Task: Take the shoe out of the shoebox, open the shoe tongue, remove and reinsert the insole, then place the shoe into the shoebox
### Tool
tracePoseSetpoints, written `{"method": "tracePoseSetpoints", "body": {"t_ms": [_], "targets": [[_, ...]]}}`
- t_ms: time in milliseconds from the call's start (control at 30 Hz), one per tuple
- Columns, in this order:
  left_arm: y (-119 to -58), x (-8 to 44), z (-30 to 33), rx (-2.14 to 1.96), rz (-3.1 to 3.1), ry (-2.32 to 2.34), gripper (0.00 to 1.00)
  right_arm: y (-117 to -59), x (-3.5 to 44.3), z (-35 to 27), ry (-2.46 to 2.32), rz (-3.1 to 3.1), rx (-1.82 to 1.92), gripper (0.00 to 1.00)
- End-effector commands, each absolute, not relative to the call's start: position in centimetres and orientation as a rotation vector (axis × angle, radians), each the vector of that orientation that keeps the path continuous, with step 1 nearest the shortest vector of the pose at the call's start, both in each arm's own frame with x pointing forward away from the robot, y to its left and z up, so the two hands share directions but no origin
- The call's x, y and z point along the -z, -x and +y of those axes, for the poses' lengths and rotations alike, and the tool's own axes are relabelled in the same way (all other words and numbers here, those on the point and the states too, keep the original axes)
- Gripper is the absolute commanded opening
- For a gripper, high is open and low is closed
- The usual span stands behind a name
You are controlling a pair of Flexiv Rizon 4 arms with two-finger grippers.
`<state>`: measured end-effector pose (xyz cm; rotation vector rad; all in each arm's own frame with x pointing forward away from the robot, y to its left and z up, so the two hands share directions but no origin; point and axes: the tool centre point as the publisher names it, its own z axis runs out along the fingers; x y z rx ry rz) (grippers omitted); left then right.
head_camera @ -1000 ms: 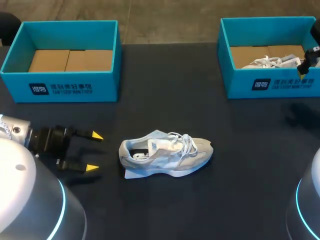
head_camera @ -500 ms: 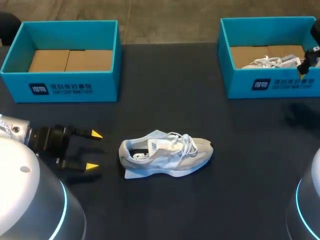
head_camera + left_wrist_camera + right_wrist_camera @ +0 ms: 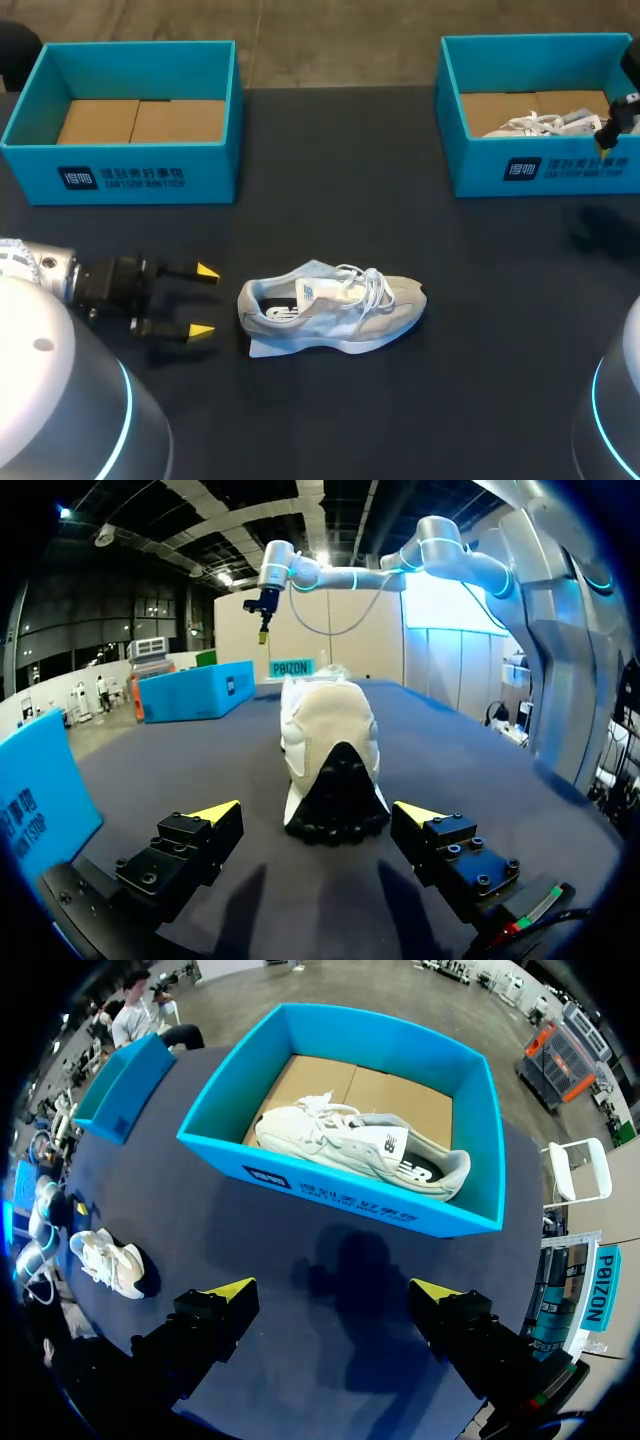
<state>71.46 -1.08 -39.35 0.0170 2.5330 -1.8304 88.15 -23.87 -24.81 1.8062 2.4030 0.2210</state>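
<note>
A dark tabletop [image 3: 400, 230] carries two open blue shoeboxes and one loose shoe.

The left arm [image 3: 100, 280] lies low over the tabletop. The left jaws stand wide apart and hold nothing; their yellow fingertips [image 3: 207, 271] point at the shoe. The shoe [image 3: 330, 308], a pale grey and white sneaker with white laces, sits upright on the tabletop just ahead of the left jaws. Its heel faces them and its toe points away. In the left wrist view the heel of the shoe [image 3: 330, 770] is centred ahead of the gap between the two fingers. It is close to the tips but does not touch either one. The left shoebox [image 3: 130, 175] stands off to one side of the left jaws, apart from them, with its brown cardboard floor showing.

The right arm [image 3: 440, 540] hangs above the far side of the tabletop. The right jaws are also spread wide, with nothing between their yellow fingertips [image 3: 232, 1288]. The right shoebox [image 3: 340, 1200] sits below and ahead of the right jaws. A second shoe [image 3: 360, 1150], white, lies inside it on the cardboard floor. From the right wrist view the loose shoe [image 3: 110, 1260] appears well off to one side of the right jaws, far from them.

The shoe on the tabletop is outside both shoeboxes, between them and well apart from each.
</note>
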Motion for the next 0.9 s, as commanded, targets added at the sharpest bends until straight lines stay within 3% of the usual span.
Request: {"method": "tracePoseSetpoints", "body": {"t_ms": [33, 900], "targets": [[-71.5, 39.6, -1.6, 1.845, 2.524, -0.017, 1.00, -88.2, 24.8, -23.9, -1.806, 2.405, -0.221, 1.00], [-70.0, 40.8, -8.2, 1.862, 2.510, -0.039, 1.00, -88.2, 24.8, -23.9, -1.806, 2.405, -0.221, 1.00]]}}
